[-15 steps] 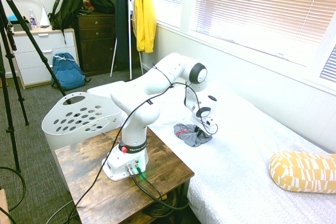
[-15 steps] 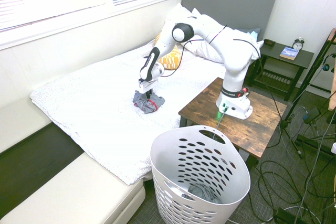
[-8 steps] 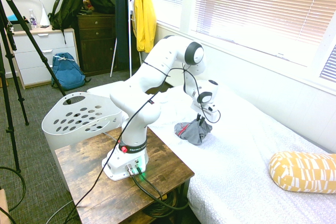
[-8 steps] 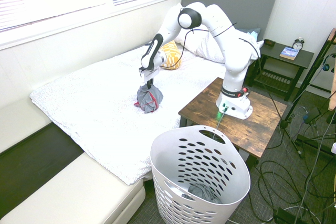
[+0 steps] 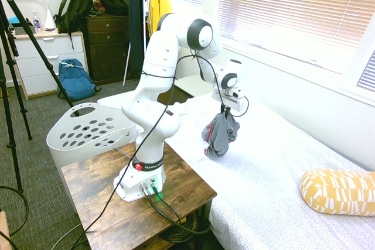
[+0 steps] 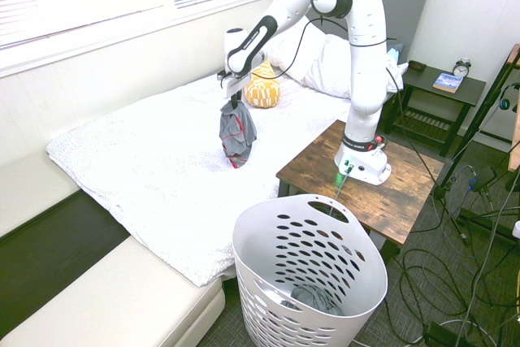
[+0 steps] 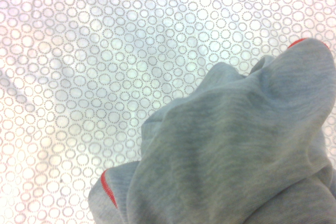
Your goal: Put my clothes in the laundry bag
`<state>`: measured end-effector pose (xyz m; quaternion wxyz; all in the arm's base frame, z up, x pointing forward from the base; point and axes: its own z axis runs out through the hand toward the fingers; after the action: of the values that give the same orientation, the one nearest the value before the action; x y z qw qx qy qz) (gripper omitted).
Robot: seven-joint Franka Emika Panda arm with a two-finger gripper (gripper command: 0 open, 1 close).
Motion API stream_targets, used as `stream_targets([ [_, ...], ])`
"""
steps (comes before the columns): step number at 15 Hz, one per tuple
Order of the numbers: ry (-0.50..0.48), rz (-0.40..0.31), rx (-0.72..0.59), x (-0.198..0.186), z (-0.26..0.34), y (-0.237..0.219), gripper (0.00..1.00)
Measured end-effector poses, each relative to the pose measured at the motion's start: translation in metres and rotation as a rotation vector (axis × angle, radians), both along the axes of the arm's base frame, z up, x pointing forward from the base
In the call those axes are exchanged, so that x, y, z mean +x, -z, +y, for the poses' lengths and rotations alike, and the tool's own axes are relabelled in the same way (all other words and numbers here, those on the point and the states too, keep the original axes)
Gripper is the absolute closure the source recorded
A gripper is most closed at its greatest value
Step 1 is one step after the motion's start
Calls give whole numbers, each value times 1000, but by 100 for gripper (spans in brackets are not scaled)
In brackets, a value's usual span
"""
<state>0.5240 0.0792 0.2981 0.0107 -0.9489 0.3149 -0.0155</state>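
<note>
One garment [image 5: 221, 134], one basket [image 6: 309, 270]

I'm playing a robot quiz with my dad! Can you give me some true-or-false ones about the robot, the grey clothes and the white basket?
1. The pincer is shut on the grey clothes. True.
2. The clothes lie flat on the bed. False: they hang in the air below the pincer, above the bed.
3. The laundry basket stands on the bed. False: it stands on the floor beside the wooden table.
4. The clothes have red trim. True.
5. The yellow pillow is in the basket. False: it lies on the bed.
</note>
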Motion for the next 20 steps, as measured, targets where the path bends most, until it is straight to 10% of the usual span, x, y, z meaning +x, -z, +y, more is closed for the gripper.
stream_targets([
  [11, -103, -9, -10, -160, 24, -166, 100],
  [20, -518, 38, -34, -366, 274, -144, 100],
])
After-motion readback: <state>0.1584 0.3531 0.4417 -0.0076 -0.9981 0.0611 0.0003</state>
